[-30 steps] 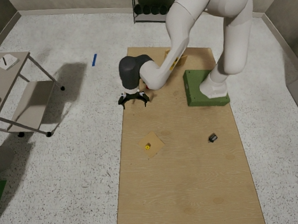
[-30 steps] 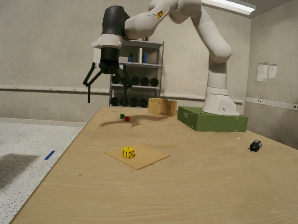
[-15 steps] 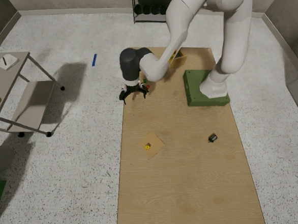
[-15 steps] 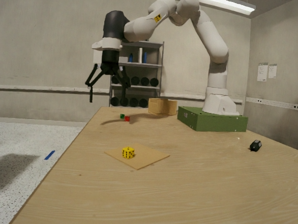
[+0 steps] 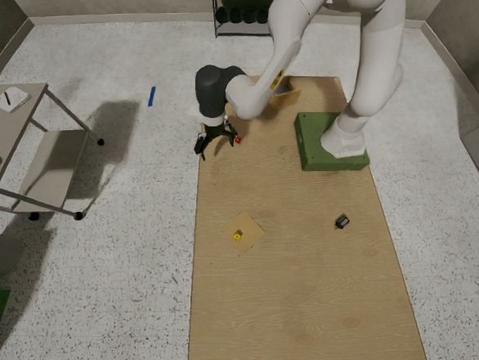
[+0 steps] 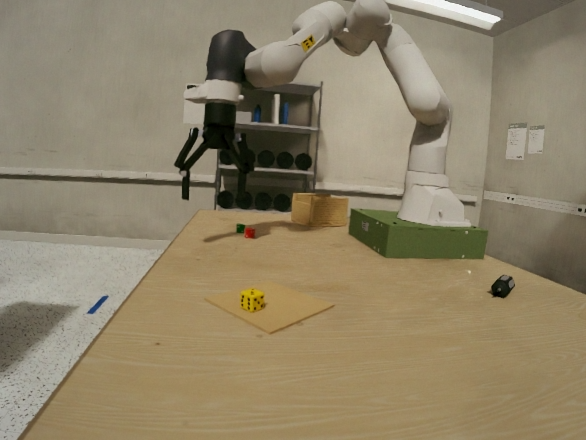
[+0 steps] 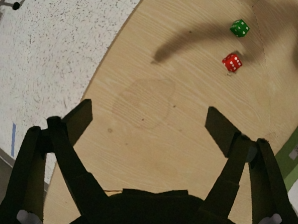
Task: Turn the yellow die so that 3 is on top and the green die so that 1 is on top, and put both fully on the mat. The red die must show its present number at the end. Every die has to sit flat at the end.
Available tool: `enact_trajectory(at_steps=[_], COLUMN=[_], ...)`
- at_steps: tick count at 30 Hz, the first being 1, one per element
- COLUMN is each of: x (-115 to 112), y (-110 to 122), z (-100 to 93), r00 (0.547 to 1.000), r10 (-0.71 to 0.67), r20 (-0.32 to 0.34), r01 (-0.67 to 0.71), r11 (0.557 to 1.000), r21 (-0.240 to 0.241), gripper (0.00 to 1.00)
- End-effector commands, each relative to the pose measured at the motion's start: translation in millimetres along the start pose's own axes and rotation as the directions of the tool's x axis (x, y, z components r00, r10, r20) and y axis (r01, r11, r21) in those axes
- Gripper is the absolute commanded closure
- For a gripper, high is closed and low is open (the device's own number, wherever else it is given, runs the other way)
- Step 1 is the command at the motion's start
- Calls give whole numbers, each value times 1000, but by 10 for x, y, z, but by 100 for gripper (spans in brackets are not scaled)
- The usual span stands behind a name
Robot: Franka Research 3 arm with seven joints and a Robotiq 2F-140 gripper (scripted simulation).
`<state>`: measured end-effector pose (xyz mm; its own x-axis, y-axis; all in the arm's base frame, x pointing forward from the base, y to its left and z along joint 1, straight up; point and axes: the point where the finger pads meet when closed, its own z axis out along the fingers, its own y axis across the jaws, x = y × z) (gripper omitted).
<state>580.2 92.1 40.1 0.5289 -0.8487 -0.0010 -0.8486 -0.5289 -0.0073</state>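
The yellow die (image 6: pixel 252 300) sits flat on the tan mat (image 6: pixel 270 306) near the table's left side; it also shows in the top view (image 5: pixel 237 236). The green die (image 6: pixel 240 228) and the red die (image 6: pixel 250 232) lie side by side on the bare table at the far left; both show in the wrist view, green (image 7: pixel 240 27) and red (image 7: pixel 232 62). In the top view only the red die (image 5: pixel 237 140) shows. My gripper (image 6: pixel 212 172) is open and empty, high above the table's left edge, near those two dice.
A green base block (image 6: pixel 417 239) carries the arm. A cardboard box (image 6: pixel 320 209) stands at the far end. A small black object (image 6: pixel 502 286) lies at the right. A cart (image 5: pixel 37 151) stands on the floor to the left.
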Motion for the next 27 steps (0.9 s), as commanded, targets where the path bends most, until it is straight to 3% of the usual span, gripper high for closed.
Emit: enact_trajectory(at_steps=[1,17,27], x=[83,421,702], y=[90,384,672], z=[12,23,35], r00=[985,937,865], r10=[-173,-350,-501], r20=[9,8,7], r01=[173,350,501], r11=[985,937,865], r21=[1,2,2], gripper=[0,0,0])
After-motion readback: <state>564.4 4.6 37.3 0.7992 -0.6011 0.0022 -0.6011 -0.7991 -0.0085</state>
